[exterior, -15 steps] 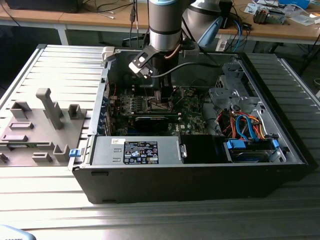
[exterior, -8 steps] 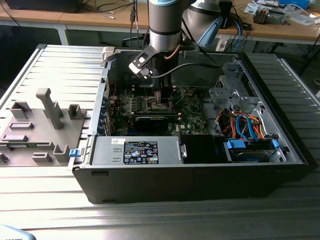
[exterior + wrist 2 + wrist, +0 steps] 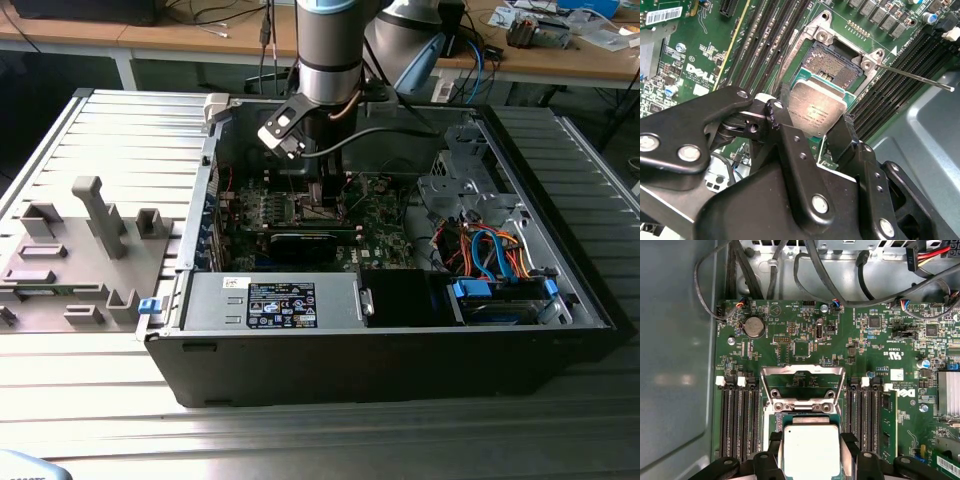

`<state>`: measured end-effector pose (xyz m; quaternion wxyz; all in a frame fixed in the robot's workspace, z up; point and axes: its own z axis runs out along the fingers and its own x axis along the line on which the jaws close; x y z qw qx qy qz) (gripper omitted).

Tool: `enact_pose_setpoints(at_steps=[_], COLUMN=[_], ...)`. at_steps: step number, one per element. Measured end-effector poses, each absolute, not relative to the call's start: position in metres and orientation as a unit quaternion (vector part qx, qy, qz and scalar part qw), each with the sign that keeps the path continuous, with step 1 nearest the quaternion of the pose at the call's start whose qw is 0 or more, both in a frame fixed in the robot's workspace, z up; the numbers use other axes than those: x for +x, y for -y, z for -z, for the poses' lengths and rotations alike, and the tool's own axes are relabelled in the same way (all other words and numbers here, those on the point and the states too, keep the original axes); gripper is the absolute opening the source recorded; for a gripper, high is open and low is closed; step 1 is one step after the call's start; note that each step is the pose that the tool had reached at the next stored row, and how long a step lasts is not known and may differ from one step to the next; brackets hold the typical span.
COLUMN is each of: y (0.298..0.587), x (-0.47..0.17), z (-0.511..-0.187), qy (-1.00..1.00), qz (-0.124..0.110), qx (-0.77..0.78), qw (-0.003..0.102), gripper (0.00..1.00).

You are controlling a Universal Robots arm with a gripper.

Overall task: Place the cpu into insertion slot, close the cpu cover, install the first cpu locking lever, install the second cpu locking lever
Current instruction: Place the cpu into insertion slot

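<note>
My black gripper (image 3: 811,122) clamped on flat silver-grey square cpu (image 3: 816,109), dark metal-rimmed insertion slot (image 3: 834,66) just beneath, silvery frame-shaped cpu cover (image 3: 803,371) raised open

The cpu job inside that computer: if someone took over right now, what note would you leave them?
Gripper: jaws shut on the cpu, held over the insertion slot, apparently not seated yet.
The cpu cover stands open; one locking lever sticks out unlatched.
Done: cpu in grasp at the slot.
Left: seating it, closing the cover, both levers.
</note>
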<state>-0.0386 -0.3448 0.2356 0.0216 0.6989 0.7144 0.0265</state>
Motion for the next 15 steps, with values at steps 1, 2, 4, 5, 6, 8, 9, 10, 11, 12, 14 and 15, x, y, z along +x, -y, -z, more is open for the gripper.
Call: enact_pose_setpoints(at_steps=[1, 2, 4, 5, 6, 8, 9, 10, 11, 12, 14, 15], y=[0.3448, 0.3448, 0.3448, 0.3448, 0.3448, 0.3448, 0.3448, 0.3448, 0.3448, 0.3448, 0.3448, 0.3448], x=[-0.0386, -0.0386, -0.0386, -0.0386, -0.0386, -0.0386, -0.0386, -0.0386, -0.0386, -0.0386, -0.0386, -0.0386], z=[-0.2354, -0.2352, -0.2346, -0.2344, -0.2342, -0.2337, -0.2333, -0.2331, -0.2329, -0.2327, -0.2322, -0.2320], qy=[-0.714, -0.714, -0.714, -0.714, -0.714, -0.714, -0.714, -0.714, -0.714, -0.714, -0.714, -0.714], qz=[-0.027, -0.027, -0.027, -0.027, -0.027, -0.026, -0.026, -0.027, -0.027, -0.027, -0.027, -0.027], qx=[0.699, 0.699, 0.699, 0.699, 0.699, 0.699, 0.699, 0.699, 0.699, 0.699, 0.699, 0.699], qw=[0.022, 0.022, 0.022, 0.022, 0.022, 0.022, 0.022, 0.022, 0.022, 0.022, 0.022, 0.022], gripper=[0.55, 0.55, 0.55, 0.55, 0.55, 0.55, 0.55, 0.55, 0.55, 0.55, 0.55, 0.55])
